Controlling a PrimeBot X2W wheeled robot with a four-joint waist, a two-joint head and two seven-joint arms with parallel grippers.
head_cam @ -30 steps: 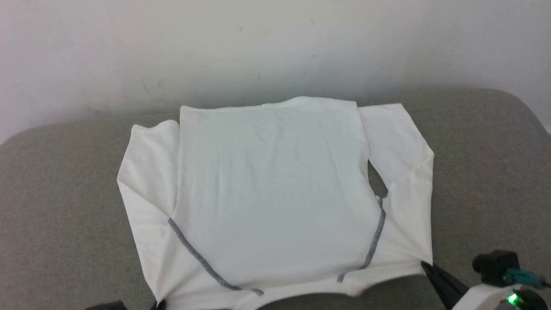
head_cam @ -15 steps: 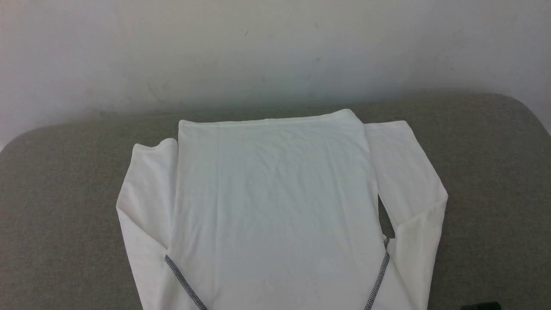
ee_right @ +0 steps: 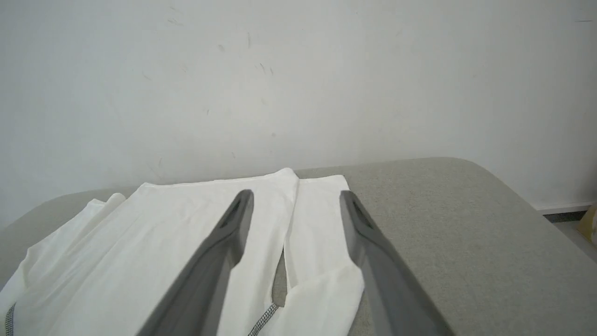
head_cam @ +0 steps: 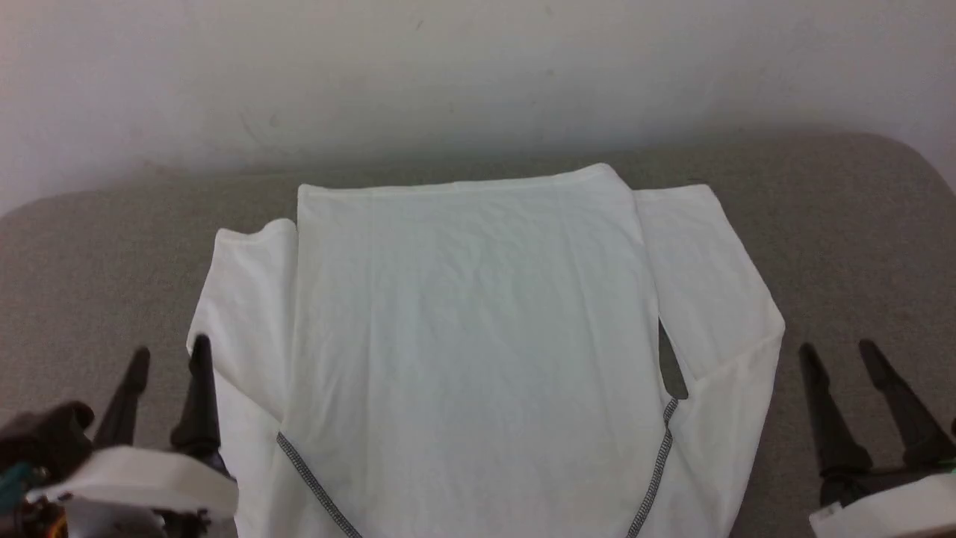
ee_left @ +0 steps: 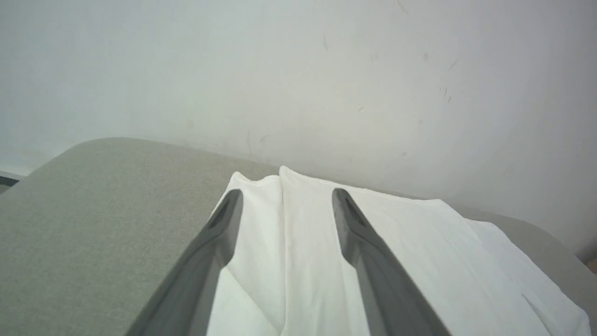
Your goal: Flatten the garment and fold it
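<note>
The garment [head_cam: 478,336], a white shirt with grey patterned seams, lies spread flat on the grey padded table [head_cam: 97,299], hem toward the wall, both sleeves bent back alongside the body. My left gripper [head_cam: 169,359] hovers open at the lower left, beside the left sleeve, with nothing between its fingers. At the lower right my right gripper [head_cam: 836,353] stands open just off the right sleeve, holding nothing. The left wrist view looks along open fingers [ee_left: 210,252] over the garment [ee_left: 396,252]. In the right wrist view, open fingers [ee_right: 219,252] frame the garment [ee_right: 154,233].
A pale wall [head_cam: 478,67] rises right behind the table's far edge. Bare grey table surface [head_cam: 851,246] extends to either side of the shirt. A strip of floor [ee_right: 569,224] shows past the table's right end.
Both grippers have let go of the shirt's near corners and opened, and now stand raised at the sides. The head camera shifted, so the picture has moved.
</note>
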